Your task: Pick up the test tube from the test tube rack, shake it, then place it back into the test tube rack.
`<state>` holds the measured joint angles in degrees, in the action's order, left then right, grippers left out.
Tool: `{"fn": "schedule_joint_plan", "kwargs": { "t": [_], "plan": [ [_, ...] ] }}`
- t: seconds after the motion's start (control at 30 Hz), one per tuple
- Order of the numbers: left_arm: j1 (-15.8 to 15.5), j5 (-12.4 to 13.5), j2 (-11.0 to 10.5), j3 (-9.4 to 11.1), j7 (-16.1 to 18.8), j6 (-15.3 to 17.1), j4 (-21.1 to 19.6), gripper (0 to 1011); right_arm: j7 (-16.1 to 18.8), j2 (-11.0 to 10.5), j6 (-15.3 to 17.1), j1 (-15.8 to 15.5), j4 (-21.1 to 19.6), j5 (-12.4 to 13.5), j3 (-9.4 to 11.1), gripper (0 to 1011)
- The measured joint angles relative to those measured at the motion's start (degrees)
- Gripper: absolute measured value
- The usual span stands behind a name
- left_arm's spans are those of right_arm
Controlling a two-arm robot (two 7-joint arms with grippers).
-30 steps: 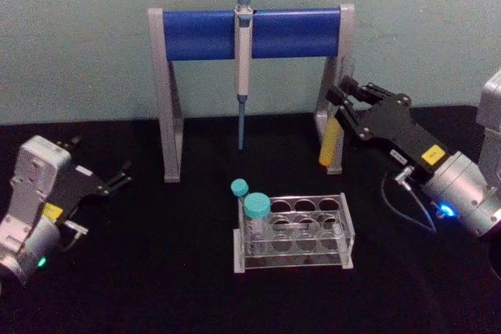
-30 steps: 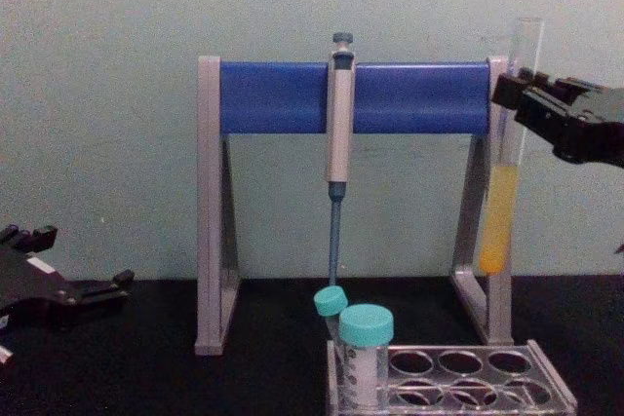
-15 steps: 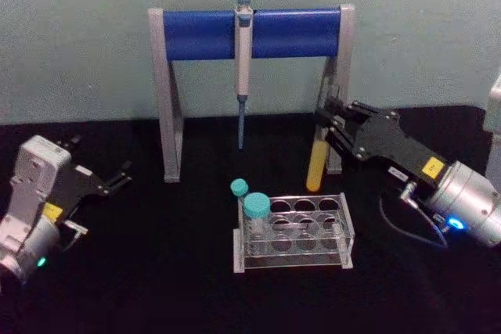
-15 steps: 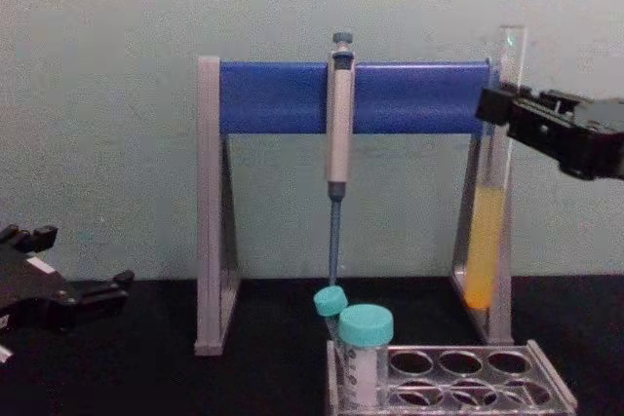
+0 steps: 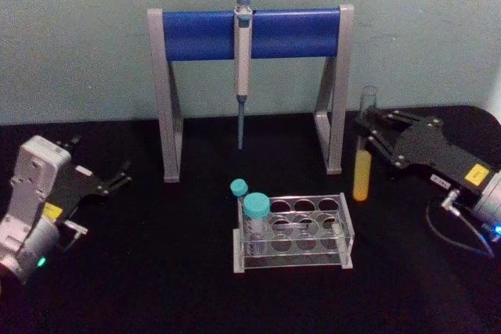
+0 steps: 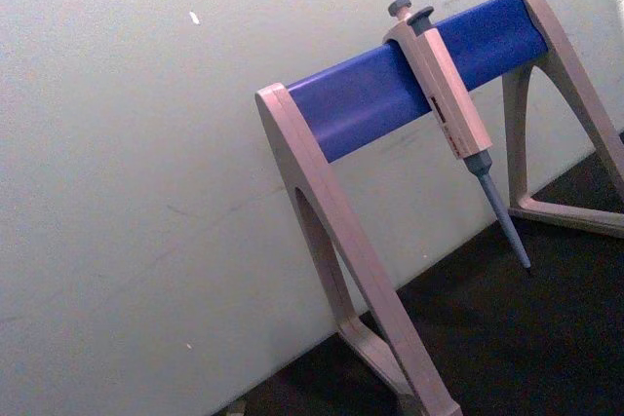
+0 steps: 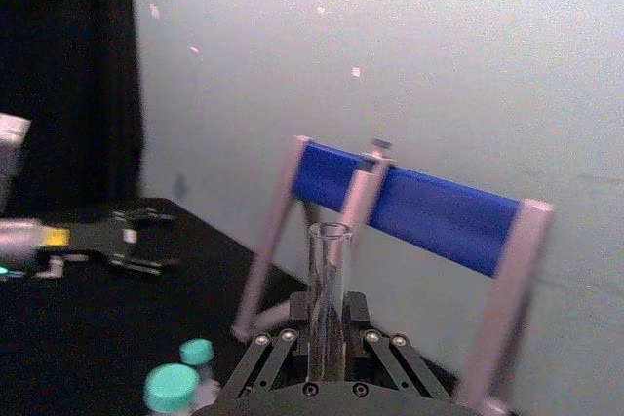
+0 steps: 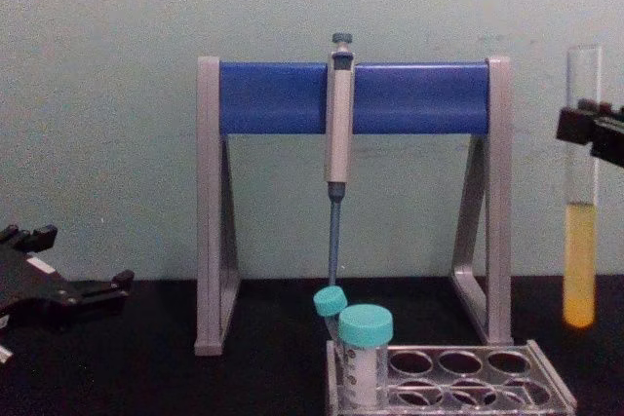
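My right gripper (image 5: 369, 140) is shut on the test tube (image 5: 363, 163), a tall capless glass tube with yellow liquid in its lower part. The tube hangs upright in the air, to the right of the clear test tube rack (image 5: 293, 231) and above the table. In the chest view the test tube (image 8: 580, 241) stands at the right edge, held near its upper part by the right gripper (image 8: 588, 130). The right wrist view shows the tube's open top (image 7: 328, 299) between the fingers. My left gripper (image 5: 117, 176) is parked open at the far left, low over the table.
A tall grey stand with a blue crossbar (image 5: 250, 33) stands behind the rack, with a grey pipette (image 5: 242, 68) hanging from it. Two teal-capped tubes (image 5: 256, 213) sit in the rack's left end. The table is covered in black cloth.
My right gripper has carried the test tube to the right and slightly down, away from the stand's right leg. The tube stands more upright now. The left arm has not moved.
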<state>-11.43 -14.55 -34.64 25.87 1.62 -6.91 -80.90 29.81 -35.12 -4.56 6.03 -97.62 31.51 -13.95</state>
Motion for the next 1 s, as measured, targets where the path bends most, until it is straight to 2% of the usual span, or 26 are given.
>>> {"fn": "schedule_joint_plan", "kwargs": {
  "t": [0.23, 0.37, 0.5, 0.7, 0.83, 1.0],
  "plan": [
    [0.0, 0.0, 0.0, 0.0, 0.0, 0.0, 0.0, 1001, -4.47, 1.37, -0.39, 0.68, 0.52, -4.57, 0.65, 229],
    [0.0, 0.0, 0.0, 0.0, 0.0, 0.0, 0.0, 1001, -6.52, 3.49, -1.26, 2.14, 2.05, -7.4, 0.66, 229],
    [0.0, 0.0, 0.0, 0.0, 0.0, 0.0, 0.0, 1001, -7.36, 5.69, -2.35, 3.64, 3.75, -8.59, 0.64, 229],
    [0.0, 0.0, 0.0, 0.0, 0.0, 0.0, 0.0, 1001, -6.24, 8.88, -4.0, 5.76, 6.59, -8.31, 0.23, 229],
    [0.0, 0.0, 0.0, 0.0, 0.0, 0.0, 0.0, 1001, -3.68, 10.75, -4.53, 7.21, 8.63, -6.14, -0.3, 229],
    [0.0, 0.0, 0.0, 0.0, 0.0, 0.0, 0.0, 1001, -0.86, 11.51, -4.13, 8.27, 9.85, -3.34, -1.02, 229]
  ]
}}
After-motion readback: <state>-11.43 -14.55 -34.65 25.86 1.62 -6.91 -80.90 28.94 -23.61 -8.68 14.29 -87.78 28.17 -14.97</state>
